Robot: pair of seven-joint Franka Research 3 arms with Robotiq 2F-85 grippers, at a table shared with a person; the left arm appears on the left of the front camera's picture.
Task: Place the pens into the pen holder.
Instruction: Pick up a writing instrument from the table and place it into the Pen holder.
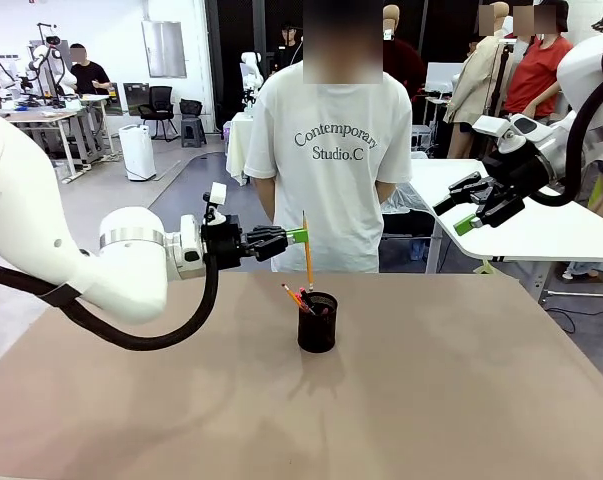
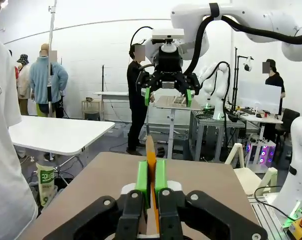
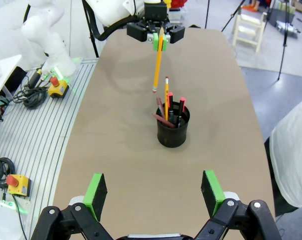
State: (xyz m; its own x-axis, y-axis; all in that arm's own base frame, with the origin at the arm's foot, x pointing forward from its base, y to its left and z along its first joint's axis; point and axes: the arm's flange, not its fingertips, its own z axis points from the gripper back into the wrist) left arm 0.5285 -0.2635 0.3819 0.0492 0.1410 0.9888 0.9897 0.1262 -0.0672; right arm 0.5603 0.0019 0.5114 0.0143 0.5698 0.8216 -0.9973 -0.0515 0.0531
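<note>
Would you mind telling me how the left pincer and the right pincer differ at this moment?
The left pincer is shut on a yellow pencil; the right pincer is open and holds nothing. The left pincer hangs just above the pen holder; the right pincer sits high and off to the side, over the table. Both are black with green pads.
</note>
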